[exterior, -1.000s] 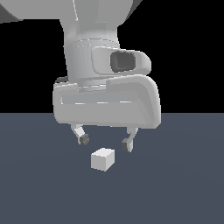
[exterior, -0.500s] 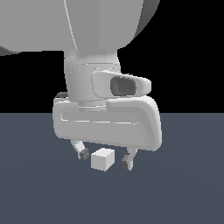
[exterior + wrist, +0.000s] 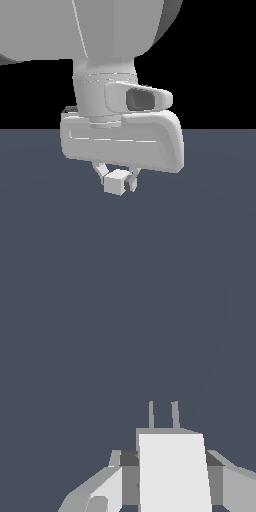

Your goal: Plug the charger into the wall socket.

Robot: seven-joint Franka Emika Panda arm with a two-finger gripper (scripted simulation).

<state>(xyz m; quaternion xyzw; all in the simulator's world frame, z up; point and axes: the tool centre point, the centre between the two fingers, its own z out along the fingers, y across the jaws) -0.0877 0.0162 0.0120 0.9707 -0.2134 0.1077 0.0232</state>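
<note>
Item 1, nearest me: the charger (image 3: 172, 473), a plain white block. I take it as my landmark. In the wrist view it fills the space between the two fingers (image 3: 107, 488), with two thin prongs standing out of its far face, pointing away from the wrist.

Item 2: the gripper (image 3: 118, 181). I read its fingers as drawn in against both sides of the charger, though I cannot confirm true contact on the far side. In the exterior view the charger sits directly beneath the palm, at floor level or just above it; I cannot tell which.

Item 3: the arm. The hand hangs straight above the charger, fingers down, wrist roughly vertical, the bulky links rising out of view.

Item 4, beyond the charger: bare dark floor (image 3: 100, 331) only. The wall socket shows in neither view, so I cannot say which way it lies from the prongs. I judge that the coming move depends on finding it and aligning the prongs' axis with it.
</note>
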